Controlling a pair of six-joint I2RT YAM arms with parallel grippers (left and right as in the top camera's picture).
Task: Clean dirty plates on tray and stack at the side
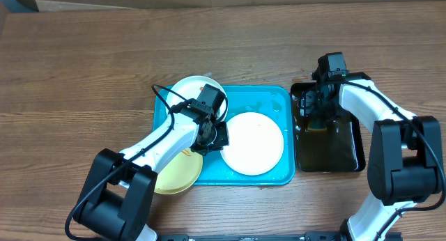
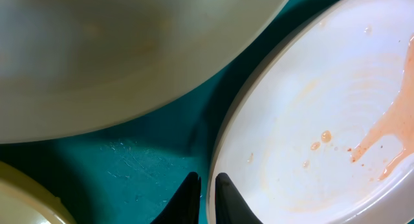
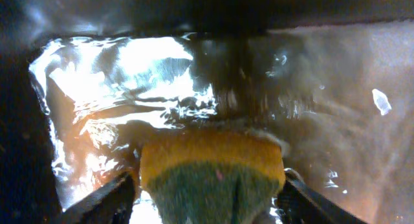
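Note:
The turquoise tray holds a white plate with an orange-red smear, which also shows in the left wrist view. A second white plate leans over the tray's back-left rim and looms close in the left wrist view. The pale yellow plate lies at the front left, partly off the tray. My left gripper is shut on the left rim of the smeared plate. My right gripper is open around a yellow-and-green sponge.
The black tray stands right of the turquoise tray and holds water; the sponge is down in it. Bare wooden table lies to the left and behind.

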